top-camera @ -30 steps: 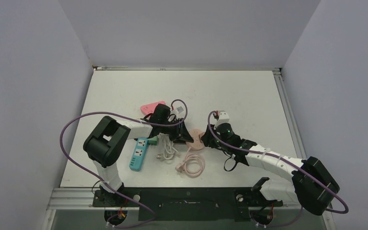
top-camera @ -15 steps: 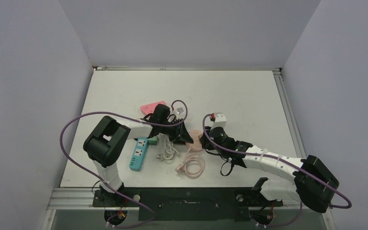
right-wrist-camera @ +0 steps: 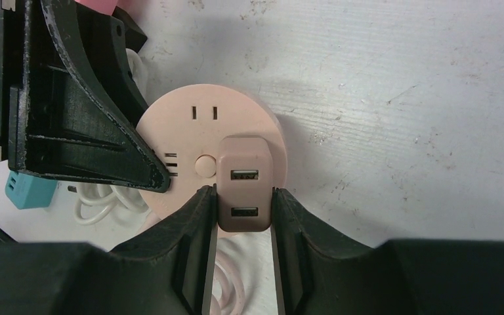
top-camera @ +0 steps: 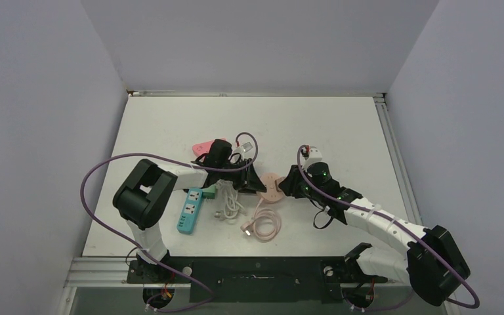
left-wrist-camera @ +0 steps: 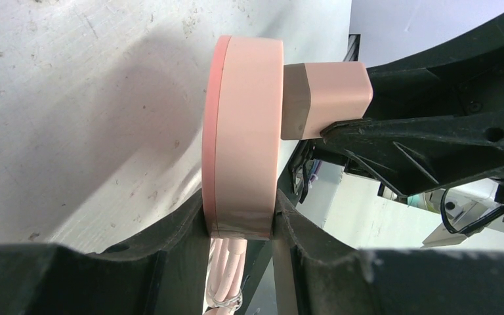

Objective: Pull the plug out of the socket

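Observation:
A round pink socket [top-camera: 270,188] is held above mid-table, with a pink USB plug [right-wrist-camera: 243,184] seated in its face. In the left wrist view the socket [left-wrist-camera: 244,138] is clamped edge-on between my left gripper's [left-wrist-camera: 239,220] fingers, and the plug [left-wrist-camera: 325,98] sticks out to the right. My left gripper [top-camera: 252,184] holds the socket's left side. My right gripper [right-wrist-camera: 241,216] is shut on the plug, one finger on each side. In the top view my right gripper [top-camera: 287,186] sits at the socket's right edge. The socket's pink cable [top-camera: 261,224] coils toward the near edge.
A teal power strip [top-camera: 189,210] lies left of the socket with a green plug and a coiled white cable [top-camera: 228,205] beside it. A pink flat object [top-camera: 202,147] lies behind the left gripper. Purple arm cables loop over both arms.
My right arm has risen slightly, still closed on the plug. The socket rose slightly with the left gripper.

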Action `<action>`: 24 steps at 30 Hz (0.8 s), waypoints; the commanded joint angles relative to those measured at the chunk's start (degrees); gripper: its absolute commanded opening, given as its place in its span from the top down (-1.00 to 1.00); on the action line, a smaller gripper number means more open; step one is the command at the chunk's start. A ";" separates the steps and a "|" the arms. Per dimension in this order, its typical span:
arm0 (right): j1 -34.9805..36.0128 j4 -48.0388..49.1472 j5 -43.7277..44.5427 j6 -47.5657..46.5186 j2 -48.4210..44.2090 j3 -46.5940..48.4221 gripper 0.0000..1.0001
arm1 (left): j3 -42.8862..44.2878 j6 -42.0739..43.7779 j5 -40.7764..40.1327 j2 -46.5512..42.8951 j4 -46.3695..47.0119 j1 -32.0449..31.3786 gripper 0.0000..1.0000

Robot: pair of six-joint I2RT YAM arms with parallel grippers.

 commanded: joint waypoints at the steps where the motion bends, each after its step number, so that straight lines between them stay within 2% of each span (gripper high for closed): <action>1: -1.78 3.96 -3.01 -0.98 -2.23 0.84 0.89 | 1.93 1.43 3.43 -2.86 2.83 0.04 1.00; 8: -1.78 3.55 -1.50 -0.94 -2.42 1.08 0.89 | 1.99 1.42 2.96 -2.83 2.18 0.02 1.00; 14: -0.78 2.16 2.95 1.22 -2.87 1.03 0.89 | 2.93 2.28 0.42 -1.05 -2.62 0.96 1.00; 18: 2.40 1.71 6.10 2.07 -2.84 1.26 0.89 | 2.87 2.42 -0.26 -1.08 -3.06 1.06 1.00; 24: 10.49 -0.47 16.70 1.82 -0.71 4.51 0.89 | 3.40 3.78 -1.75 -1.24 -5.32 1.23 1.00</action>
